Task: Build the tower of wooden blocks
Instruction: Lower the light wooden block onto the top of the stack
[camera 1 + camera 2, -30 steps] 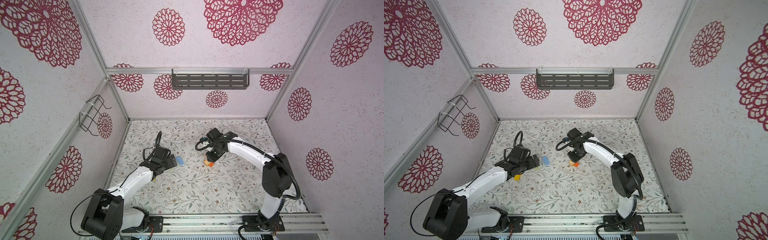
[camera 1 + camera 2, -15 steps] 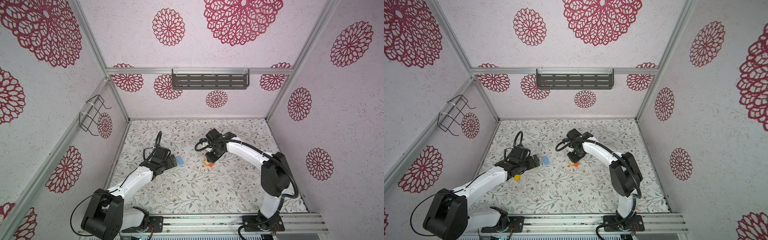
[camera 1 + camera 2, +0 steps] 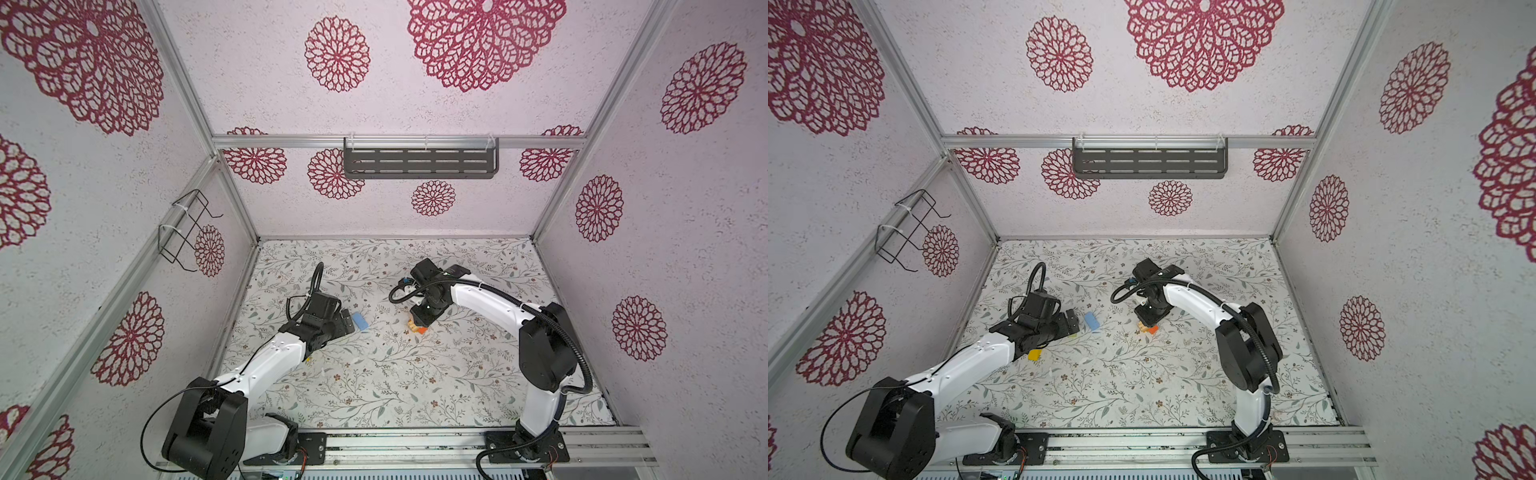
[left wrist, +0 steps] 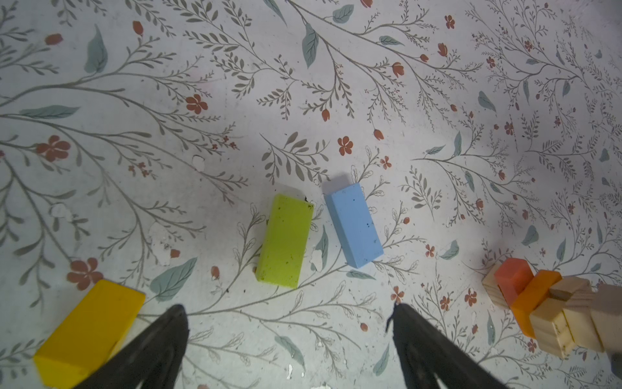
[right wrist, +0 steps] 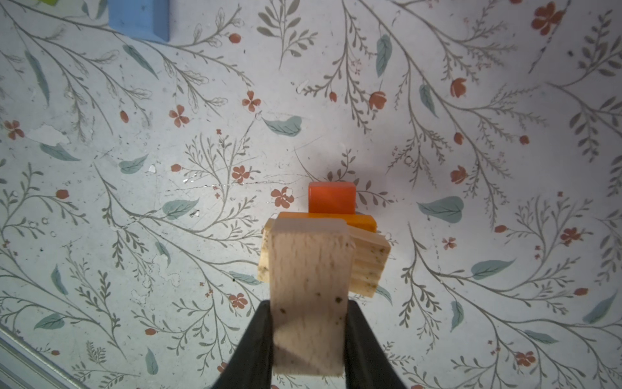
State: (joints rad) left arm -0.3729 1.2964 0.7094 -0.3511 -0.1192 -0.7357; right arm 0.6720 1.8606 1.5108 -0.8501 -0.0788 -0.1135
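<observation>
Counter [image 3: 374, 386] in floral print, viewed from above in both top views, blocks and tools gathered across its middle band. Farthest left, yellow block [image 3: 1034, 354], flat on the counter, just beside the dark wrist of the left arm. Next, left tool [image 4: 287, 307], low over the counter, jaws spread wide, nothing between the two dark fingers [image 4: 158, 350]. Just ahead of those fingers in the left wrist view, green block [image 4: 284, 240], lying flat. Close beside it but not touching, blue block [image 4: 353, 225], also flat, angled slightly away from the green one. In the top views, only the blue one plainly visible of that pair, just off the left tool's tips. Well apart to the right, near the counter's centre, wood block tower [image 3: 415, 328], low and small. Red-orange block [image 5: 331, 198] and orange block [image 5: 336, 219] pressed together, grooved tan block [image 5: 368, 266] against them. Directly over it, right tool [image 5: 308, 303], pointing down, clamped on a plain tan block [image 5: 309, 262] by its two long sides. Held block right at the tower's near edge, overlapping it in the right wrist view. Contact or gap there impossible to tell.
</observation>
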